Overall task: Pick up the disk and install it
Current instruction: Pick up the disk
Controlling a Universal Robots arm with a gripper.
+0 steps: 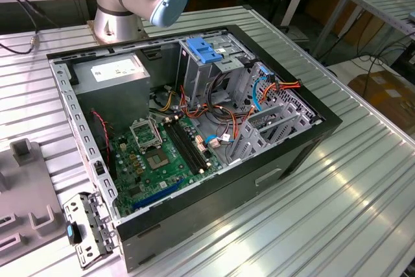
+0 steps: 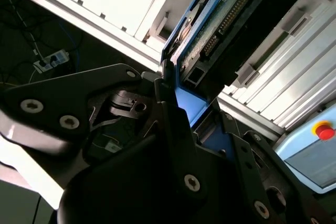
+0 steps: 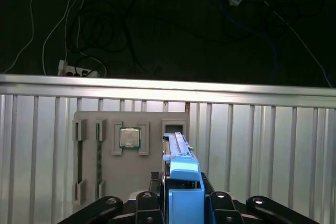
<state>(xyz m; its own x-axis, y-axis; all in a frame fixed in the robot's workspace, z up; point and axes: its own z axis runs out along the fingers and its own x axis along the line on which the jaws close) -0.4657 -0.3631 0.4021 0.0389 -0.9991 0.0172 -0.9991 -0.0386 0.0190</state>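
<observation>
The gripper [image 3: 184,203] clasped the disk [image 3: 177,148] by its sides over the grey tray [image 3: 131,177]; it looked rigid, heavy and shock-sensitive.

The disk [image 3: 184,182] has bright blue side rails. The table [image 1: 363,180] is silver, with straight ribs. The motherboard [image 1: 152,160] is green, the case [image 1: 214,212] is black, and the bracket [image 1: 202,51] is light blue.

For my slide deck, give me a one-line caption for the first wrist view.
Gripper shut on the blue-railed disk, edge-on at a grey fixture plate holding a processor chip.
</observation>
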